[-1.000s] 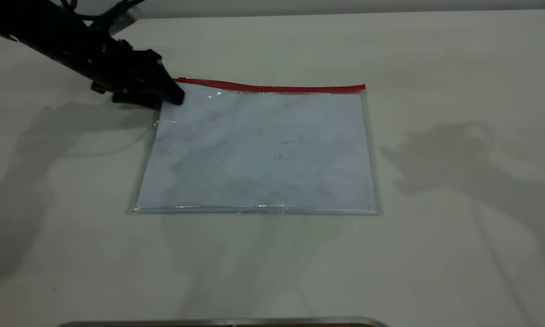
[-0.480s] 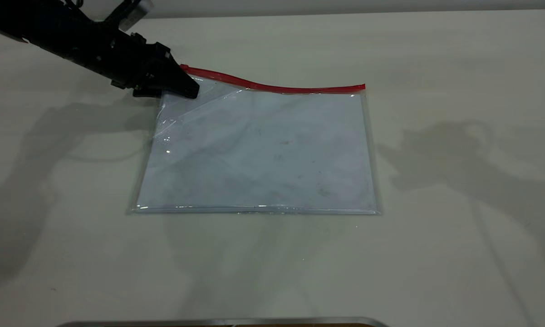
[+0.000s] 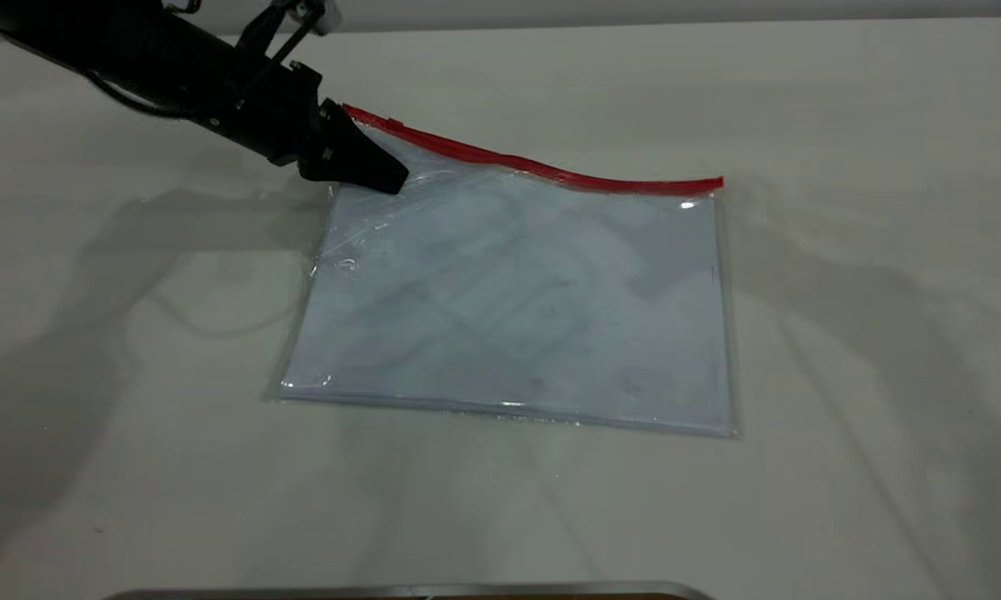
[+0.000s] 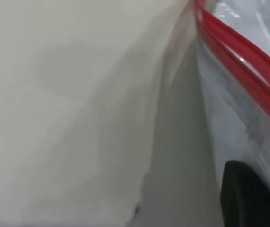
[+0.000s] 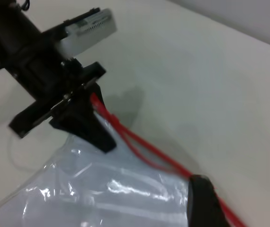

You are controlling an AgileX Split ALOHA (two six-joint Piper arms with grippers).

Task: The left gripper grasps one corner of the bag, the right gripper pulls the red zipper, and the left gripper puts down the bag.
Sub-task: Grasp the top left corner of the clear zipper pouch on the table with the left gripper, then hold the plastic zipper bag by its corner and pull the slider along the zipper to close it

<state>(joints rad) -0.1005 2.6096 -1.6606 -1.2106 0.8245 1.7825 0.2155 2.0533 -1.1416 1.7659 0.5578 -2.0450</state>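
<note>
Jaws of the left gripper [image 3: 375,173] are pinched on the bag's corner [image 3: 358,125], lifting it off the table [image 3: 842,100]. From there the red zipper [image 3: 542,169] curves away toward the right side. Right gripper [image 5: 239,201] hovers over it with parted fingers, holding nothing; open table all round the bag [image 3: 517,308].

My matt black plastic left gripper [image 3: 358,162] pinches the bag [image 3: 517,308]: glossy clear plastic, creased, over pale paper sheets. Its red zipper [image 3: 542,169] looks smooth plastic; table [image 3: 842,100] matt.
</note>
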